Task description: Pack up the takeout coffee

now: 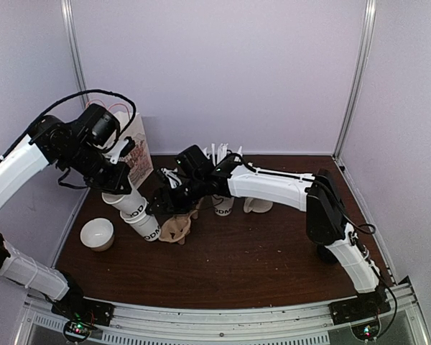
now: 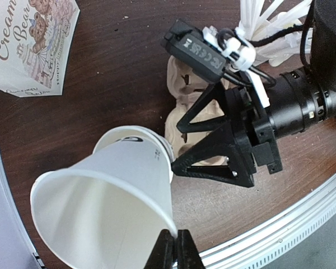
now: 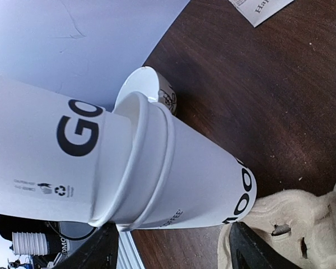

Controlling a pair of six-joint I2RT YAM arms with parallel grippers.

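Note:
White paper cups with black lettering are nested in a tilted stack, without lids: an upper cup [image 1: 131,208] [image 3: 39,162] and a lower cup [image 1: 150,230] [image 3: 207,185]. The lower cup's base rests by the beige pulp carrier [image 1: 178,228] [image 3: 302,224]. My left gripper [image 1: 118,188] [image 2: 176,244] is shut on the upper cup's rim [image 2: 101,218]. My right gripper [image 1: 160,205] [image 3: 173,249] is open, with both fingers on the same side of the lower cup. It also shows in the left wrist view [image 2: 176,147]. Black lids are in view at right, partly behind my right arm.
A cream cup without a visible handle [image 1: 97,233] sits at front left. A printed paper bag [image 1: 138,152] [image 2: 33,45] stands at back left. A cup of white sticks [image 1: 223,201] and a cream mug [image 1: 258,205] are behind my right arm.

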